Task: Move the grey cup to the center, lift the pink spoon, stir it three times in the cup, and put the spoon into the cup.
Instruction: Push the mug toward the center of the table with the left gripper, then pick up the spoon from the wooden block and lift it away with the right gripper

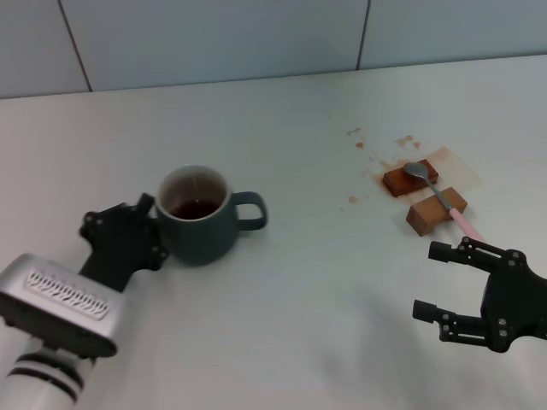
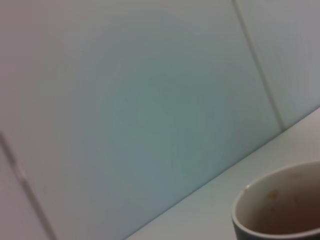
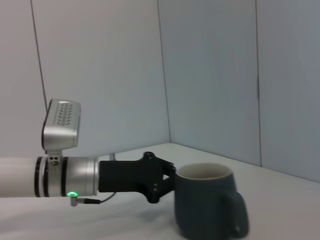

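Nearby: pink spoon bridging wooden blocks.

You see the grey cup in matt blue-grey ceramic with a smooth whitish inner wall. The pink spoon has a shiny metal bowl and a pale pink handle, resting on two brown wooden blocks. The table looks smooth and matt white.
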`<state>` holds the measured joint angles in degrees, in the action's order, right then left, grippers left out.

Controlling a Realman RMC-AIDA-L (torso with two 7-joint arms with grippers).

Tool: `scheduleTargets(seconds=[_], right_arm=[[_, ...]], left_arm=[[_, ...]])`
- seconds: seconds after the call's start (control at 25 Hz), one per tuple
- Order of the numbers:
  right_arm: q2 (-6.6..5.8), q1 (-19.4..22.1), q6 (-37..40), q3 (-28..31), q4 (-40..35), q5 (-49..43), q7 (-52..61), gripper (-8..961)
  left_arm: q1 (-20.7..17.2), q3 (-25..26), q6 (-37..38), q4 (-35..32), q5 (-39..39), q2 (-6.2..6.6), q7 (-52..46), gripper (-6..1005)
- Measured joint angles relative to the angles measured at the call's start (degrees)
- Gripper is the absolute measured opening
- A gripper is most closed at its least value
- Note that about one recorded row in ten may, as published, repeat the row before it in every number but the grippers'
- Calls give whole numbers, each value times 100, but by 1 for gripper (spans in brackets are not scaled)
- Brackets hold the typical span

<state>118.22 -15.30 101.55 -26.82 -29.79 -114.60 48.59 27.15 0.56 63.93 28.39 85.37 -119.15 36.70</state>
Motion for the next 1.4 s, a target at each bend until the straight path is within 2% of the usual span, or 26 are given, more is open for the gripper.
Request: scheduleTargets(seconds=[0.36,0.8,0.84,0.88,0.92,0.96,1.04,1.12,1.2,1.28,1.32,1.4], right_arm=[[-3,-8,32,9,0,-1,0,811],[-3,-61,32,111,4,-1,-1,811],[-2,-64,32,121,5,-1,-4,810],[2,-68,22,139,6,-1,-11,810],[2,-71,8,140,7,-1,-12,810],[2,-71,8,140,7,-1,-12,810],[4,-81,-24,165,8,-1,-13,810],[4,-88,-34,223,12,-1,-12,810],[6,-97,-35,294,18,-1,-12,810],[7,-103,-35,359,18,-1,-12,810],[7,-103,-35,359,18,-1,-12,810],[7,-104,-31,374,18,-1,-12,810]], left_arm=[[461,473,-862,684,79,-2,-17,-1],[476,538,-905,649,95,12,-662,-1],[359,593,-665,275,371,81,-1478,-1],[258,613,-411,-271,1083,143,-2466,-1],[258,613,-411,-271,1083,143,-2466,-2],[223,624,-281,-534,1460,162,-2946,-2],[135,612,450,-1999,2615,125,-4935,-2],[82,574,914,-2694,3115,119,-5733,-2],[31,569,1236,-3060,3429,144,-6163,-2],[-102,507,2028,-3781,3992,245,-6998,-2],[-102,507,2028,-3781,3992,245,-6998,-2],[-202,336,2509,-4145,4172,315,-7392,-2]])
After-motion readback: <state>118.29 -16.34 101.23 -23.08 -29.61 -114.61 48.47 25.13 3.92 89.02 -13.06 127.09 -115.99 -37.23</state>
